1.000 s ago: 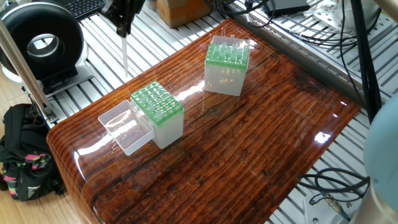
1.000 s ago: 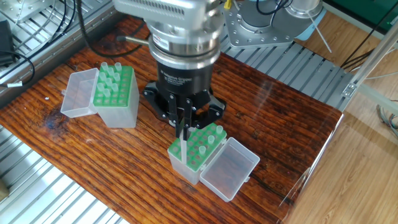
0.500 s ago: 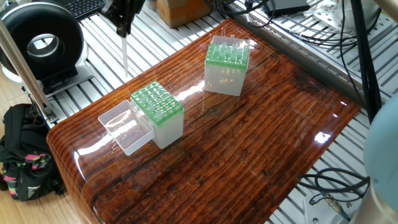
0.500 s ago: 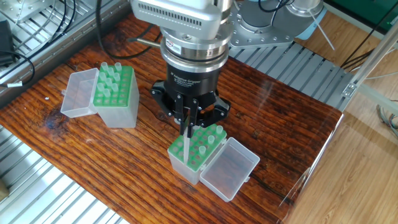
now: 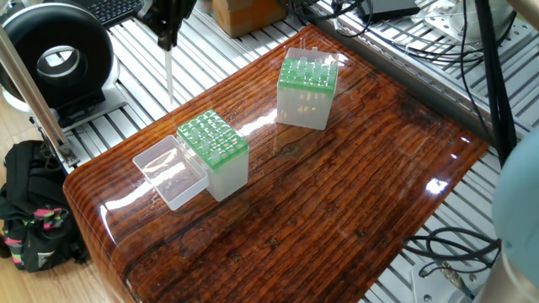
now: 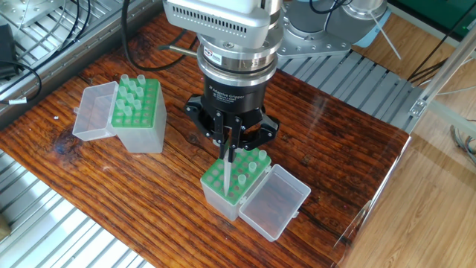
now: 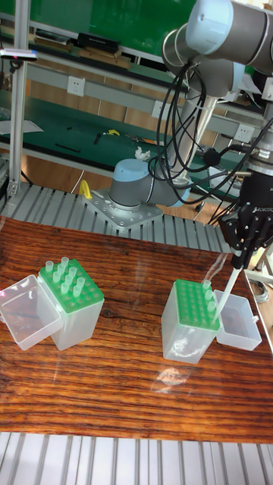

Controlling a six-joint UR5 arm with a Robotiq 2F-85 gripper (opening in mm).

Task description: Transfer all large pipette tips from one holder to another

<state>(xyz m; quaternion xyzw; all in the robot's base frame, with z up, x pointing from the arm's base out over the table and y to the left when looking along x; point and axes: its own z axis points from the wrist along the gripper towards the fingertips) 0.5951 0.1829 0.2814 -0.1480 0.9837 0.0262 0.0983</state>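
Note:
My gripper (image 6: 230, 144) is shut on one large pipette tip (image 6: 226, 177), a translucent whitish cone that hangs point down. The tip hangs over the front of a holder (image 6: 239, 186) with a green grid, and a few tips (image 6: 258, 158) stand at that grid's far end. In the tall fixed view the gripper (image 7: 240, 258) holds the tip (image 7: 227, 292) beside the holder's (image 7: 191, 318) right edge. Seen from one fixed view, the gripper (image 5: 166, 32) and tip (image 5: 169, 74) are well above the holder (image 5: 216, 145). A second holder (image 6: 138, 112) at the left carries several tips (image 6: 131, 93).
Each holder has a clear hinged lid lying open beside it: one lid (image 6: 277, 201) to the right of the near holder, the other lid (image 6: 94, 112) to the left of the far holder. The arm's grey base (image 7: 136, 193) sits behind the wooden table (image 6: 156, 186). Cables hang at the back.
In the other fixed view my gripper has shifted a little to the right with the tip still in it. The holders and lids have not moved.

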